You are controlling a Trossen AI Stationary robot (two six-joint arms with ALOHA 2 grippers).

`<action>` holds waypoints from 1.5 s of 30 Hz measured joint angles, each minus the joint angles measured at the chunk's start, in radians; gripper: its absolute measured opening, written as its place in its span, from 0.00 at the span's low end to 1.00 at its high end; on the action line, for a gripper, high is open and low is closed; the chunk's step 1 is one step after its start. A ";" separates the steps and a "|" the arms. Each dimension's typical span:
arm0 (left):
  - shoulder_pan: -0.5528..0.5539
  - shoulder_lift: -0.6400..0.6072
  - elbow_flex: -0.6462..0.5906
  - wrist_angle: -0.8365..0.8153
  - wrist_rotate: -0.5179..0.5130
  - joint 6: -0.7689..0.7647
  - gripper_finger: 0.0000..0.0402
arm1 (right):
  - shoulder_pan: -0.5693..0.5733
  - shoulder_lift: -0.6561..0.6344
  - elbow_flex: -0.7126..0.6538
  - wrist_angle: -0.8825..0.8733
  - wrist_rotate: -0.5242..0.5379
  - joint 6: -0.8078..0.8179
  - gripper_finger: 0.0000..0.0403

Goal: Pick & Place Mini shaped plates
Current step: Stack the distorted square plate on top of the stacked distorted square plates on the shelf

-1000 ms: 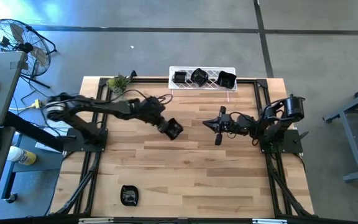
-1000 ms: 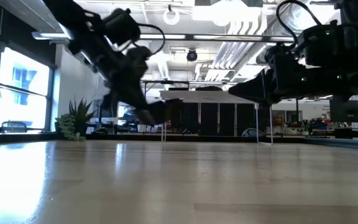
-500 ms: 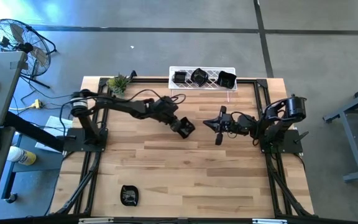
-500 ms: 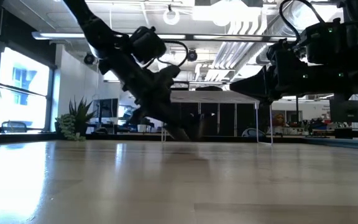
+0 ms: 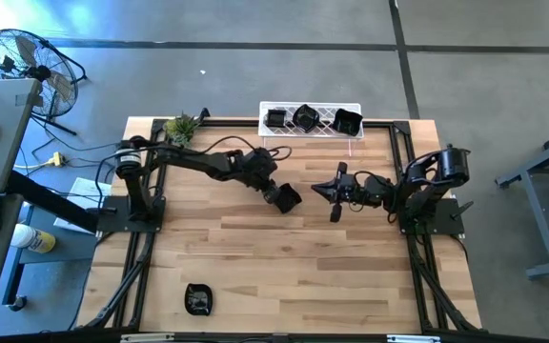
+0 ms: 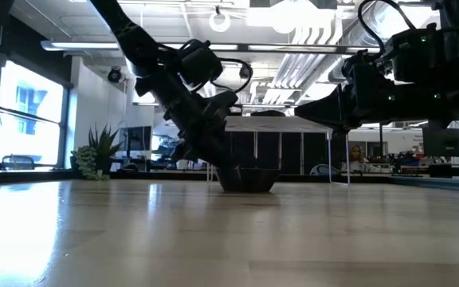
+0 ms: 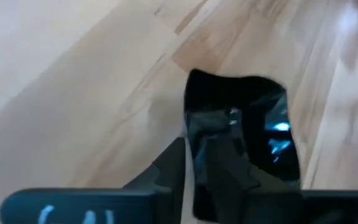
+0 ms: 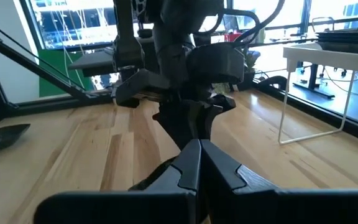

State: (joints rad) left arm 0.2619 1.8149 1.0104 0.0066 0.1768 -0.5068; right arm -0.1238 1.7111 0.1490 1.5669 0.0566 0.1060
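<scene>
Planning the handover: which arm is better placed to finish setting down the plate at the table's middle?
Left. The left gripper is at the black plate, which rests on the table; the right gripper hovers shut beside it.

We see even daylight from above, with soft shadows under the arms. In the low view, bright windows [image 6: 30, 112] and ceiling lights backlight both arms into silhouettes; the table [image 6: 213, 239] shows glare. The left wrist view is blurred.

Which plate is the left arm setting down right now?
On the wooden table, look near its middle, in front of the white rack. The left gripper is at a black plate resting on the wood there. It is the only plate beside a gripper; the others sit in the rack or at the near edge.
</scene>
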 joint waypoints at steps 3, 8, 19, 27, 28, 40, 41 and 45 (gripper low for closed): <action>0.000 -0.012 0.041 -0.093 0.005 0.098 0.18 | 0.000 0.000 0.000 -0.003 0.000 0.008 0.00; -0.009 -0.087 0.049 -0.134 -0.008 0.210 0.13 | 0.000 0.000 0.000 -0.006 0.000 0.024 0.00; -0.014 -0.393 -0.327 0.308 -0.044 0.296 0.01 | 0.020 -0.001 0.103 -0.150 0.014 0.058 0.00; -0.013 -0.527 -0.676 0.763 -0.081 0.300 0.00 | 0.076 -0.098 0.255 -0.634 0.169 0.256 0.02; -0.013 -0.535 -0.704 0.812 -0.099 0.309 0.00 | 0.084 -0.123 0.279 -0.740 0.191 0.300 0.03; 0.133 -0.576 -0.834 1.042 -0.083 0.346 0.00 | 0.142 -0.161 0.696 -1.693 0.295 0.730 0.21; 0.149 -0.576 -0.834 1.040 -0.063 0.345 0.00 | 0.137 -0.137 0.714 -1.701 0.281 0.731 0.22; 0.187 -0.576 -0.834 1.032 -0.003 0.345 0.00 | 0.105 -0.053 0.770 -1.747 0.251 0.732 0.22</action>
State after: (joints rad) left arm 0.4491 1.2388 0.1768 1.0391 0.1737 -0.1616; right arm -0.0189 1.6577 0.9192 -0.1803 0.3076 0.8379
